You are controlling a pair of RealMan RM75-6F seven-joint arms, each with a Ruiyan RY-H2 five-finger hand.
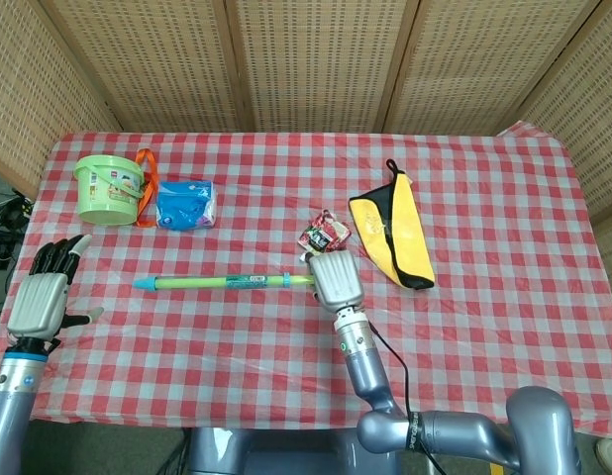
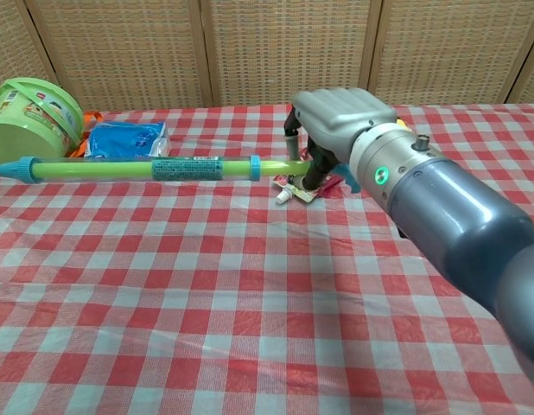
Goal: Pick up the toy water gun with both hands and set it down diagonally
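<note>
Water gun (image 1: 227,282) — just one — is grasped at its end by the right hand (image 1: 335,279) above the counter (image 1: 484,198); left hand (image 1: 44,297) released, fingers spread — one bucket (image 1: 108,188), one yellow pouch (image 1: 393,237).

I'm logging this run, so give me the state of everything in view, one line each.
toy water gun: lifted off the table, level, gripped at its right end.
right hand: grips the gun.
left hand: holds nothing, fingers apart.
green bucket: lying on its side.
blue packet: lying flat.
yellow pouch: lying flat.
</note>
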